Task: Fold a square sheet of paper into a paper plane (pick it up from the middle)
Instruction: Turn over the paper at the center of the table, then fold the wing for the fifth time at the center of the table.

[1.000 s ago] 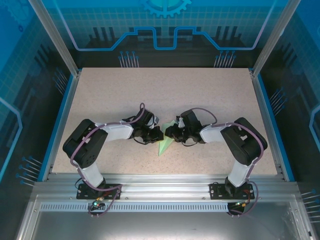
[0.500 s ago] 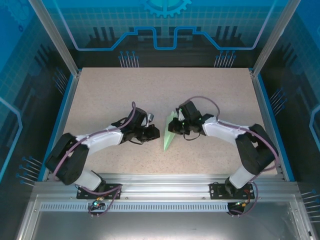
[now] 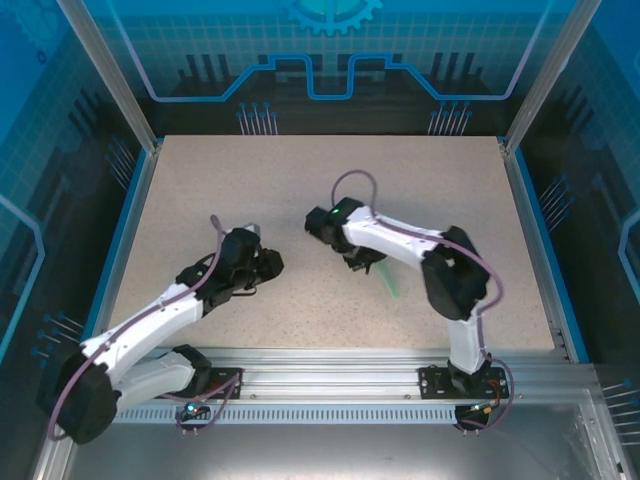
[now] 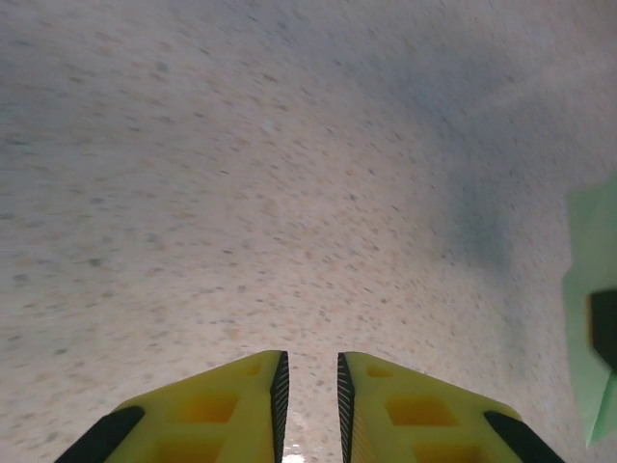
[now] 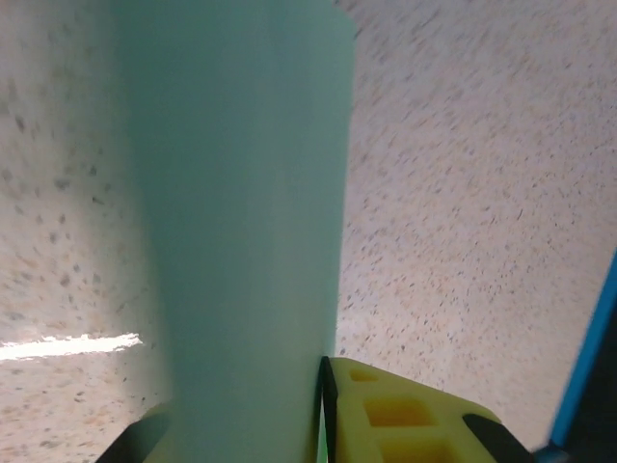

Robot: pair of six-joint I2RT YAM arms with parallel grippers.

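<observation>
Inspection: right gripper (image 5: 310,410) pinched the paper plane (image 5: 241,193), trailing toward 5 o'clock, left gripper (image 4: 308,376) closed on nothing; I judged it best lowered flat before release.

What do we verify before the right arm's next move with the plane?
1. Grip: the right hand is shut on the paper plane: ok.
2. The left hand holds nothing, fingers nearly together: ok.
3. Gap between left hand and paper plane, top view: ok.
4. Folds intact: cannot tell, the arm hides most of it.
5. Paper plane lifted off the table: cannot tell.
</observation>
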